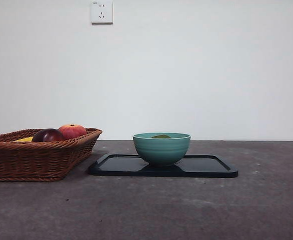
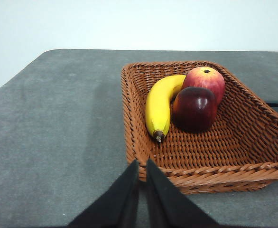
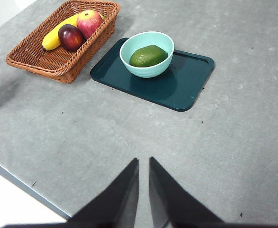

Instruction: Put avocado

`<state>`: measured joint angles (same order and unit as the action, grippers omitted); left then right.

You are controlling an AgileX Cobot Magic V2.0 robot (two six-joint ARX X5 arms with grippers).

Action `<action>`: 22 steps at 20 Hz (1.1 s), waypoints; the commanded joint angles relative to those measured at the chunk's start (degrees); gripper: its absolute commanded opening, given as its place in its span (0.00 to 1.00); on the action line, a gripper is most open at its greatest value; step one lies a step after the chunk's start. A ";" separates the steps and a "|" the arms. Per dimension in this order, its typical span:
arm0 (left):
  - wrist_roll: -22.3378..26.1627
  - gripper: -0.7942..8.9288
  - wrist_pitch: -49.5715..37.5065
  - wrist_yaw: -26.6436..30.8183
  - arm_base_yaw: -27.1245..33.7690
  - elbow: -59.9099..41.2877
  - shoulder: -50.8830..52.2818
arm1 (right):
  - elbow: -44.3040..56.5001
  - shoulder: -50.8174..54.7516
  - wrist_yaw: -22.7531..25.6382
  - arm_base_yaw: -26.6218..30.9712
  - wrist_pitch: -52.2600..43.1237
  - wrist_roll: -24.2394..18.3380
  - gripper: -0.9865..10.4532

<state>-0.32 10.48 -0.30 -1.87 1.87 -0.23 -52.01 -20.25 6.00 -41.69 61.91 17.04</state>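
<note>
At the left of the table (image 1: 196, 210) stands a wicker basket (image 1: 36, 160). In it lie a banana (image 2: 159, 107), a maroon fruit (image 2: 194, 109) and a red-orange fruit (image 2: 205, 80), the two round fruits touching and the banana just beside them. The left tool (image 2: 142, 164) hangs near the basket's rim, its jaws pressed nearly together and holding nothing. To the right of the basket lies a dark tray (image 1: 206, 167), and on it stands a teal bowl (image 1: 161, 150). The avocado (image 3: 148, 56) lies inside the bowl, only its top showing over the rim in the front view. The right tool (image 3: 143, 161) hovers over bare table, well apart from the tray, jaws close together and empty.
</note>
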 commanded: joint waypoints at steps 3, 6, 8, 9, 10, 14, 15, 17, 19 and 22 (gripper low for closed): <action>0.87 0.11 0.39 -0.15 0.15 -1.27 0.07 | -0.46 -0.13 0.02 -0.55 -0.61 0.50 0.11; 0.87 0.11 0.39 -0.15 0.15 -1.27 0.07 | -0.46 -0.13 0.02 -0.55 -0.61 0.50 0.11; 0.87 0.11 0.39 -0.15 0.15 -1.27 0.07 | -0.46 -0.13 0.02 -0.55 -0.61 0.50 0.11; 0.87 0.11 0.39 -0.15 0.15 -1.27 0.07 | -0.46 -0.13 0.02 -0.55 -0.61 0.50 0.11; 0.87 0.11 0.39 -0.15 0.15 -1.27 0.07 | -0.46 -0.09 0.15 -0.22 -0.63 -0.55 0.11; 0.87 0.11 0.39 -0.15 0.15 -1.27 0.04 | 1.84 2.01 3.02 13.75 -11.80 -11.08 0.11; 0.87 0.11 0.39 -0.15 0.15 -1.27 0.07 | 4.02 3.19 3.02 17.64 -17.07 -12.98 0.11; 0.87 0.11 0.39 -0.15 0.13 -1.27 0.07 | 10.93 6.49 2.95 25.46 -28.70 -15.78 0.11; 0.87 0.11 0.39 -0.15 0.13 -1.27 0.07 | 19.30 9.97 1.66 31.76 -38.82 -16.17 0.11; 0.87 0.11 0.39 -0.15 0.15 -1.27 0.07 | 31.78 13.70 -0.63 37.99 -50.90 -14.53 0.11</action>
<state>-0.27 10.46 -0.32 -1.87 1.87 -0.23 -21.89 -6.72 5.69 -4.03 12.88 2.17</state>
